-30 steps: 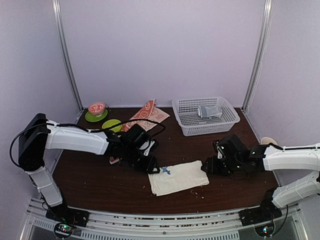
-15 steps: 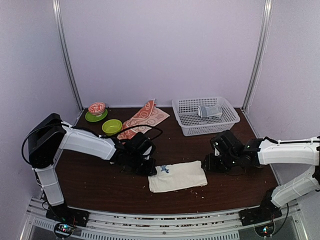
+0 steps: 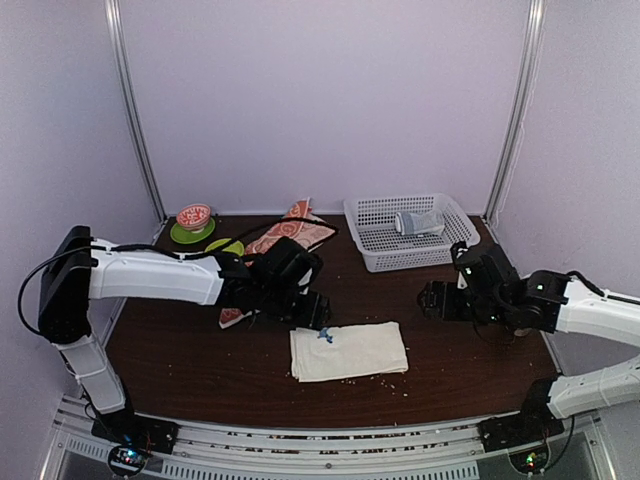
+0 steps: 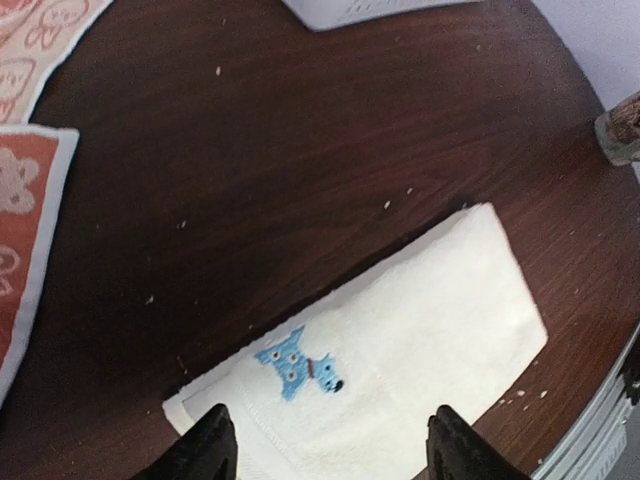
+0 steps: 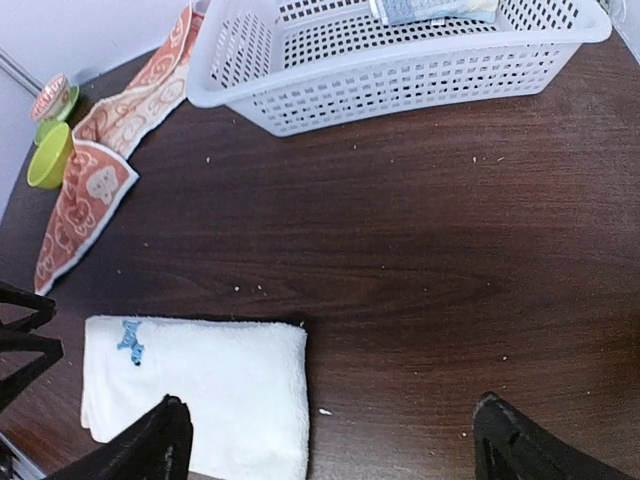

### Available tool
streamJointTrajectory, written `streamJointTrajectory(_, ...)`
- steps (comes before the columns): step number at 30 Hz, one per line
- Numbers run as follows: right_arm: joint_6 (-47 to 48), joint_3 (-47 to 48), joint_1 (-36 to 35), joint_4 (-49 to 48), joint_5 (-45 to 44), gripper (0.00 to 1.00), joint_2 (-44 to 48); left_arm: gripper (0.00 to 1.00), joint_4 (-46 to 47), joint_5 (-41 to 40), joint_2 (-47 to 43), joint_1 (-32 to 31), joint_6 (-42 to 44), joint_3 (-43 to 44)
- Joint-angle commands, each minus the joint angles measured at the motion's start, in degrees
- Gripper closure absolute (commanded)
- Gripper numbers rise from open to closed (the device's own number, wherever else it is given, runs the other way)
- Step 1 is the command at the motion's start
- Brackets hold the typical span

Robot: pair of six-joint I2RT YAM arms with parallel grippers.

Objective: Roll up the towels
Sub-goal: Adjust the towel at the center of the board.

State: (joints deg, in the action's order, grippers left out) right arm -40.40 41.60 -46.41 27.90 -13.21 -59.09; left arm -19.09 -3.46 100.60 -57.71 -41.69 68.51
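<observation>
Risk: the cream towel lies flat at the bench front centre; the left hand is spread over its blue-marked end, nothing pinched; if only the top layer is caught, a loose, skewed roll is likely; the right hand is spread, well apart to the right; the orange towel, crumpled back-left beside the left arm, could be snagged. Count: two towels, two hands, one basket, one grey bundle in it; seemingly two bowls, poorly seen.
</observation>
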Motion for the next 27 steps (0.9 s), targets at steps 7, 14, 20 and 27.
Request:
streamJointTrajectory(7,-6.8,-6.3,3.3,-4.8,-1.8,0.05,3.9,0.02,1.6,-15.0,2.2,-5.4,0.8,8.1)
streamJointTrajectory(14,-5.1,-9.4,3.3,-4.0,1.3,0.03,5.1,0.03,4.0,-7.4,8.7,-5.3,1.2,10.8)
streamJointTrajectory(20,-3.0,-11.0,3.3,-6.5,2.4,0.05,5.5,0.17,9.2,-0.4,11.9,-4.4,-2.6,8.5)
streamJointTrajectory(27,-2.6,-10.3,3.3,-5.7,4.2,0.05,3.6,0.42,12.3,6.7,14.8,-0.2,-6.8,3.8)
